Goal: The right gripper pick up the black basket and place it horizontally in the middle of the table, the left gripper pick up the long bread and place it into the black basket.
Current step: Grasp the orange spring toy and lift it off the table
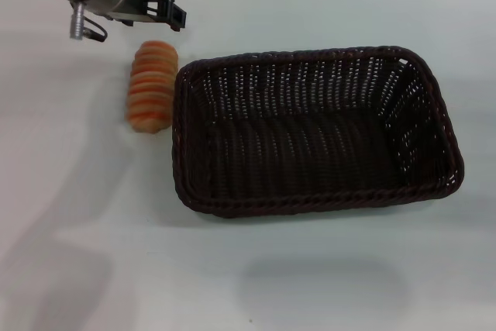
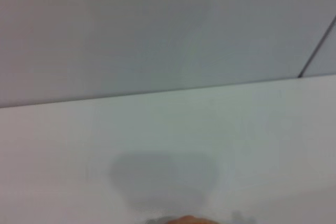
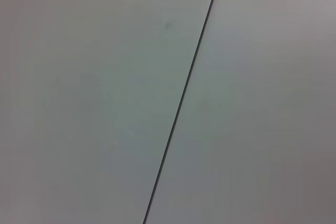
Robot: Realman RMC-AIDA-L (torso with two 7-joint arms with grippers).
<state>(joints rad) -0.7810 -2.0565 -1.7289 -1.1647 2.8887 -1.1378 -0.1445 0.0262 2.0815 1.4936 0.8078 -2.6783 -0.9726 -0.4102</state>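
Note:
The black basket (image 1: 313,204) lies lengthwise across the middle of the white table (image 1: 85,222), open side up and with nothing in it. The long bread (image 1: 152,85), tan with orange ridges, lies on the table just left of the basket's left rim. My left gripper (image 1: 172,13) hovers open just beyond the bread's far end and holds nothing. In the left wrist view only an orange sliver of the bread (image 2: 185,220) shows at the picture's edge. The right gripper is out of view.
The table's far edge meets a grey wall (image 2: 157,30) behind the bread. The right wrist view shows only a pale panel with a dark seam (image 3: 181,103). Bare tabletop lies in front of the basket.

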